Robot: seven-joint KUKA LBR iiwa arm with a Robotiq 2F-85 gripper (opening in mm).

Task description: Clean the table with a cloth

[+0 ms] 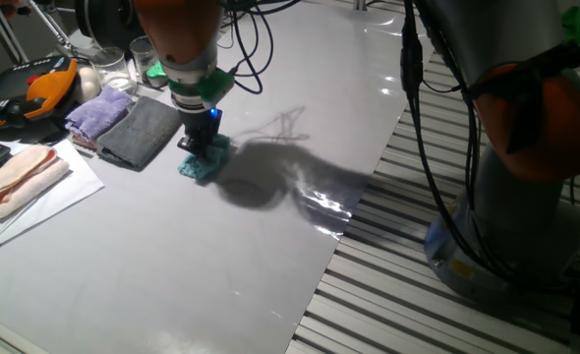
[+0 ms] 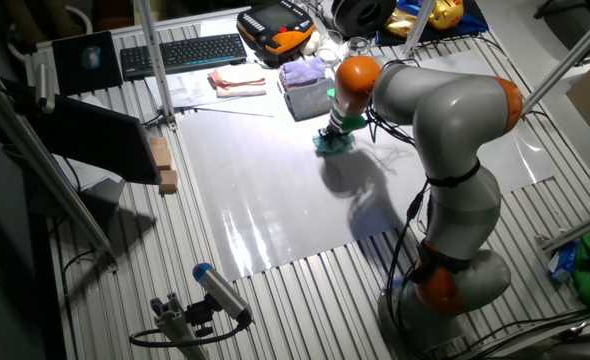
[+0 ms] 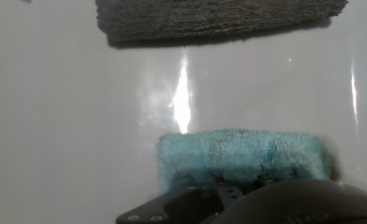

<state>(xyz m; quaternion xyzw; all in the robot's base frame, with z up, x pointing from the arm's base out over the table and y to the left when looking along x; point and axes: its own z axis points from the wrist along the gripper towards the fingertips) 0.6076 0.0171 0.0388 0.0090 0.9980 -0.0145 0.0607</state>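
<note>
1. Your small fluffy teal terry cloth (image 1: pixel 205 160) lies on the glossy pale grey table (image 1: pixel 221 265), at four o'clock from the dark grey folded cloth (image 1: pixel 141 132).
2. The jaws are down on it; their spread I cannot tell.
3. Looks soft, light, bunches easily: pinch the thick middle.

- Table (image 1: pixel 221 265): glossy pale grey-white top.
- Teal cloth (image 1: pixel 204 162) lies on it.
- Dark grey cloth (image 1: pixel 141 132) lies folded near the teal one.
- Lilac cloth (image 1: pixel 99 111) touches the grey one.
- Pink cloth (image 1: pixel 15 177) rests on paper (image 1: pixel 59 192).

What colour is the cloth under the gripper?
Teal-turquoise; the cloth shows best in the hand view.
</note>
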